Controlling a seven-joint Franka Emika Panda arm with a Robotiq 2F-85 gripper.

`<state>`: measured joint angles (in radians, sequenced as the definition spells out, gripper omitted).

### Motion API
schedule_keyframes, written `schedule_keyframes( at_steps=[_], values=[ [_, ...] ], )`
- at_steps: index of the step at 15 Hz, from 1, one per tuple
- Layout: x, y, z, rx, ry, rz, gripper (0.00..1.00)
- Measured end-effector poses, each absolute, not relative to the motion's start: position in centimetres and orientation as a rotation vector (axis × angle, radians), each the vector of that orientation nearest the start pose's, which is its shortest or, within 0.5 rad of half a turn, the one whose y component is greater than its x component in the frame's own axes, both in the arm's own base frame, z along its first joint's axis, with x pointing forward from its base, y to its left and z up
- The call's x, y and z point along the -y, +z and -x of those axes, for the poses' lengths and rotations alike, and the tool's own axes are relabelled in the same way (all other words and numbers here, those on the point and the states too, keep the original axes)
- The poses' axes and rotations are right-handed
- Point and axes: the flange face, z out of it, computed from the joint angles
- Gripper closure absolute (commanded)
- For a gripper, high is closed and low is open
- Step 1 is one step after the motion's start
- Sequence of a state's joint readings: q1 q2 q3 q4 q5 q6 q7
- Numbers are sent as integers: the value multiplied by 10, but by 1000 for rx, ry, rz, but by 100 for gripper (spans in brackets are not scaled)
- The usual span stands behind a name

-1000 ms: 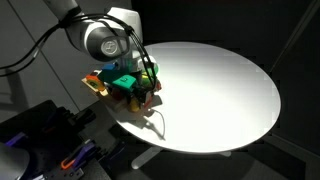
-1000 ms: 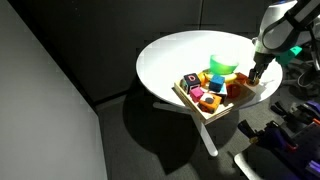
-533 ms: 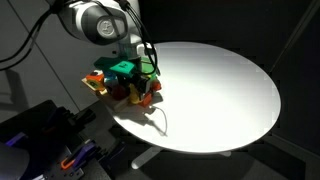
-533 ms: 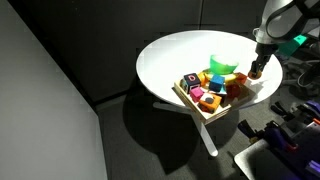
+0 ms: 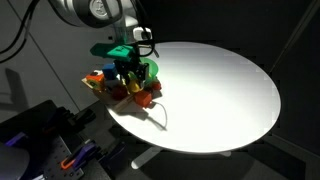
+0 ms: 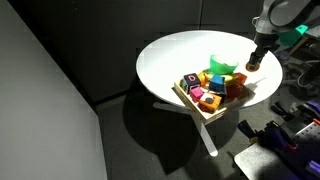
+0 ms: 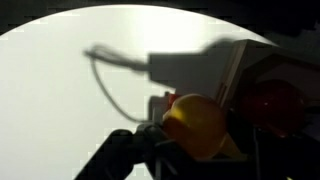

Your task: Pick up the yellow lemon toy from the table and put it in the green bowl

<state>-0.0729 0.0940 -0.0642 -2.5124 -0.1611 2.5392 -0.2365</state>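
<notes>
Closed on the small rounded bright yellow lemon toy (image 7: 200, 125), the black two-fingered gripper (image 6: 254, 65) has just risen above the large round white table (image 6: 175, 50), so the pick looks done and only the short carry remains. A shallow wooden tray (image 6: 206, 109) at the table's edge holds mixed coloured toy blocks (image 6: 200, 92); the round lime-green plastic bowl (image 6: 222, 68) beside it, near the gripper, has contents I cannot make out.

Both exterior cameras are standing well away from the pincer (image 5: 134, 78) and looking down at the table (image 5: 220, 90) from different sides, sharing the table edge beneath the pincer, while the wrist camera is looking from just behind the pincer, close over the table.
</notes>
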Motion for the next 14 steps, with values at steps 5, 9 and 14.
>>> schedule_keyframes(
  at_steps=[5, 9, 14],
  values=[
    [54, 262, -464, 392, 77, 3202, 59],
    [43, 273, -476, 393, 25, 3197, 59],
    [24, 282, -493, 395, -25, 3183, 59]
  ],
)
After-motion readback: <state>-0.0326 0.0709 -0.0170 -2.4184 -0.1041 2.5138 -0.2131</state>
